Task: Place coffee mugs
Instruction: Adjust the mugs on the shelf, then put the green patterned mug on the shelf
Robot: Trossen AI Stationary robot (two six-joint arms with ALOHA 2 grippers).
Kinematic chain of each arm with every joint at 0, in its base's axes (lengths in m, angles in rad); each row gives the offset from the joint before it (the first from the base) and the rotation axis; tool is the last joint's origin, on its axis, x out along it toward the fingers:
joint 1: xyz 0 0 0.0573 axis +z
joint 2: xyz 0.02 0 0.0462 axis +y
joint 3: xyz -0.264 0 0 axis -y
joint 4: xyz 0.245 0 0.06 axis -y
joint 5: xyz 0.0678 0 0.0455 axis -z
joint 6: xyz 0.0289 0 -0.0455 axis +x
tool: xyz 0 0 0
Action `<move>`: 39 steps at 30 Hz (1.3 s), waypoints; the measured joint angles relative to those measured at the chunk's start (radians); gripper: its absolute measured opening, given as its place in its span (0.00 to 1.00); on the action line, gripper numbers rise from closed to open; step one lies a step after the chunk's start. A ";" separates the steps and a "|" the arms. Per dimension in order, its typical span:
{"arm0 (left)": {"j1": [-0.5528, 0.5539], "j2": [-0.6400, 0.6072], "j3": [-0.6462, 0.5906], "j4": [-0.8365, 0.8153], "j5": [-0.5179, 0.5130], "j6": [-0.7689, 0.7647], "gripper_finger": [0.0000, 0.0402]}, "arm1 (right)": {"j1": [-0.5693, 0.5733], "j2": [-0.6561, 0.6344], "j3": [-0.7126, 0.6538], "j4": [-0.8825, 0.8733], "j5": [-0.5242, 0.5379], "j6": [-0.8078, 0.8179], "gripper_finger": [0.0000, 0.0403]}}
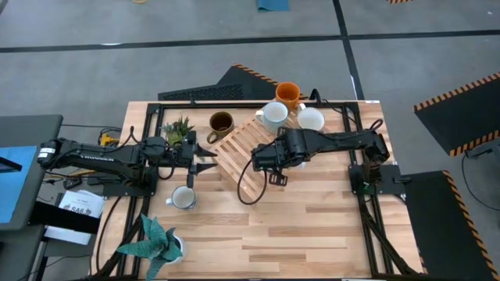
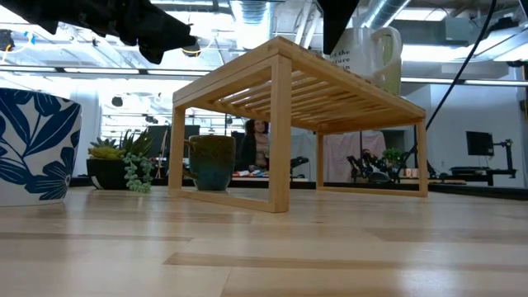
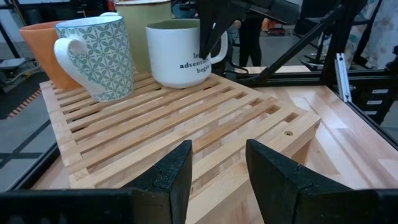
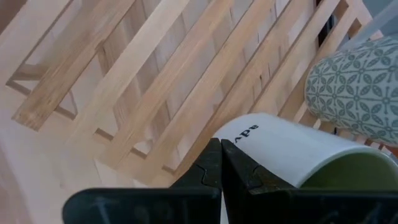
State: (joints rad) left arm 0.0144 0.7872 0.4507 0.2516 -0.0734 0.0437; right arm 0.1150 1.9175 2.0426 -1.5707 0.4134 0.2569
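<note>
A white mug with dark lettering stands on the slatted wood rack. My right gripper is shut on it from above and hides it in the high view. A patterned mug stands on the rack beside it. An orange mug and a cream mug sit behind. A dark brown mug stands on the table beyond the rack, and another white mug is nearer. My left gripper is open, level at the rack's left corner, touching nothing. My right gripper comes down from above beside the mug's dark lettering, fingers closed together there. The fingers themselves hide the exact place of contact. The mug is upright with its base on the rack's slats.
A small leafy plant stands near my left gripper, and a blue-leaf potted plant sits at the table's near left corner. Bare table lies in front of the rack. Black frame rails run along the table's sides.
</note>
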 joint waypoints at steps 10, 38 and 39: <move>0.000 0.000 0.000 0.000 -0.021 -0.008 0.34 | 0.000 0.000 0.000 0.000 0.021 0.007 0.05; 0.000 0.000 0.000 0.000 -0.022 -0.004 0.34 | 0.064 -0.108 -0.010 0.087 -0.017 -0.058 0.05; 0.000 0.000 0.000 0.001 -0.022 -0.004 0.34 | 0.077 -0.137 -0.021 0.111 -0.023 -0.057 0.05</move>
State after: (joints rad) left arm 0.0147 0.7872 0.4507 0.2522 -0.0952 0.0395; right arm 0.1922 1.7805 2.0211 -1.4596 0.3907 0.2003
